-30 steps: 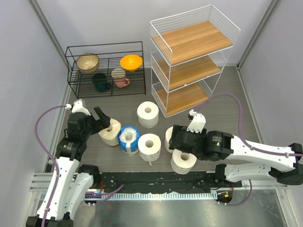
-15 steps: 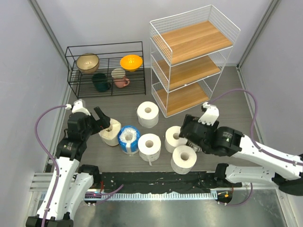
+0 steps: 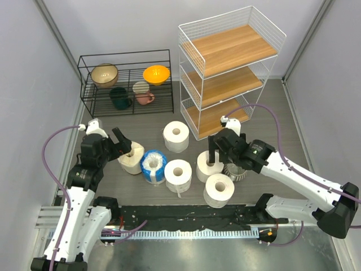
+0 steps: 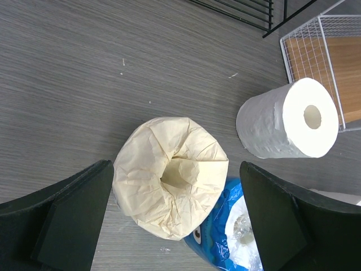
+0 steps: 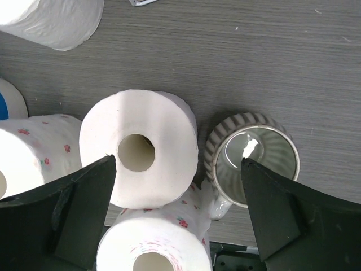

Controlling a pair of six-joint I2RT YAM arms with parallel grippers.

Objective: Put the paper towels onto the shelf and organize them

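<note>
The paper towels are all 6 on the table in front of the shelf (image 3: 225, 68), whose 3 wooden boards hold nothing, so you have not placed a single roll yet.

What has changed in the last second is your right arm. It lay low across the right-hand pair of rolls, then drew back, and now its wrist has swung toward the shelf with the right gripper (image 5: 177, 169) pointing down at a slant. That move uncovered the grey ribbed cup (image 3: 234, 171). No roll has shifted.

The right jaws are spread wide and hold nothing. Between them sit both a white roll (image 5: 138, 149) and the cup, which stands right against that roll. I judge that if you close from here you may catch the cup too, so shift toward the roll first.

Your left arm has not moved. The left gripper (image 4: 176, 186) is also spread wide and empty, held above the cream-beige roll (image 3: 131, 160), with the blue-wrapped roll (image 3: 152, 165) pressed against its side. That one is not yet within the jaws to grasp. The black wire rack (image 3: 125, 82) is not involved.
</note>
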